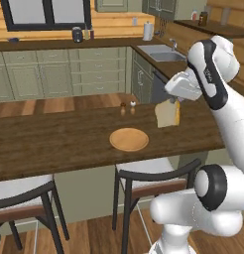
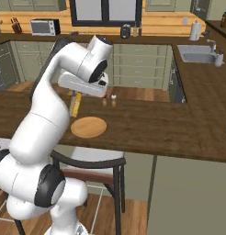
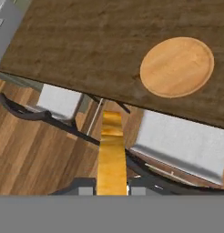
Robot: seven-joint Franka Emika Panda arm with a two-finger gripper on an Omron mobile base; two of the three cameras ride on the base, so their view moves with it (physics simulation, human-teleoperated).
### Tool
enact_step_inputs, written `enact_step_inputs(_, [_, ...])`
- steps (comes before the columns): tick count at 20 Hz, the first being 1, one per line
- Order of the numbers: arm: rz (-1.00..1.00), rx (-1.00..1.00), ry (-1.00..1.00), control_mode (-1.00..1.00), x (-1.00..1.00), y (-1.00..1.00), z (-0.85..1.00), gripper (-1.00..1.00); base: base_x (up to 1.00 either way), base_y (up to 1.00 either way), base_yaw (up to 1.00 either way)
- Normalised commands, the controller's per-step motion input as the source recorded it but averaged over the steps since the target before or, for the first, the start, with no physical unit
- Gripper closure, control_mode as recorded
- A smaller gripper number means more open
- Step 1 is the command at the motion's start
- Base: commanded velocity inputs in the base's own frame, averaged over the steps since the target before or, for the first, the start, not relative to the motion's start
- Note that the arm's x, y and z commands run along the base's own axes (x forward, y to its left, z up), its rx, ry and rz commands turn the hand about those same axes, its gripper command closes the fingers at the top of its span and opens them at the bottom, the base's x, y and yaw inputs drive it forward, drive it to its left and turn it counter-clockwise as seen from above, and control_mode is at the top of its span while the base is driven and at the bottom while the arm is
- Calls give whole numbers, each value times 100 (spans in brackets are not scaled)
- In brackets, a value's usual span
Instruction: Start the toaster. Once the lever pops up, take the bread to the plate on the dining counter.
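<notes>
My gripper [image 1: 175, 102] is shut on the bread [image 1: 167, 114], a pale tan slice hanging upright above the dining counter [image 1: 54, 144]. It hangs to the right of the round orange-tan plate [image 1: 129, 139] and slightly beyond it. In the right base view the bread [image 2: 76, 105] shows edge-on below the gripper [image 2: 78, 95], just up and left of the plate [image 2: 88, 127] on the counter [image 2: 156, 128]. In the hand view the bread [image 3: 112, 154] rises from the gripper [image 3: 112, 189], with the plate [image 3: 176, 67] on the counter [image 3: 86, 45] at upper right. The toaster and its lever are out of view.
Two small shakers [image 1: 128, 107] stand on the counter beyond the plate. Stools [image 1: 153, 178] sit under its near edge. A sink [image 1: 163, 52] is in the far worktop, and a microwave [image 2: 45, 26] stands at the back left.
</notes>
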Motion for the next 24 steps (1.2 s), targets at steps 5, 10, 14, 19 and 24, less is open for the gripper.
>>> enact_step_inputs(5, [30, 0, 0, -100, 91, 11, -87, 100, 0, 0, 0])
enact_step_inputs(10, [6, 3, -7, -100, 60, 29, -72, 100, 0, 0, 0])
enact_step_inputs(14, [-1, 7, -15, -100, 29, 31, -54, 100, 0, 0, 0])
enact_step_inputs(19, [-11, 9, -22, -100, 0, 13, -50, 100, 0, 0, 0])
enact_step_inputs(24, [-17, 2, -20, -100, 20, 11, -40, 100, 0, 0, 0])
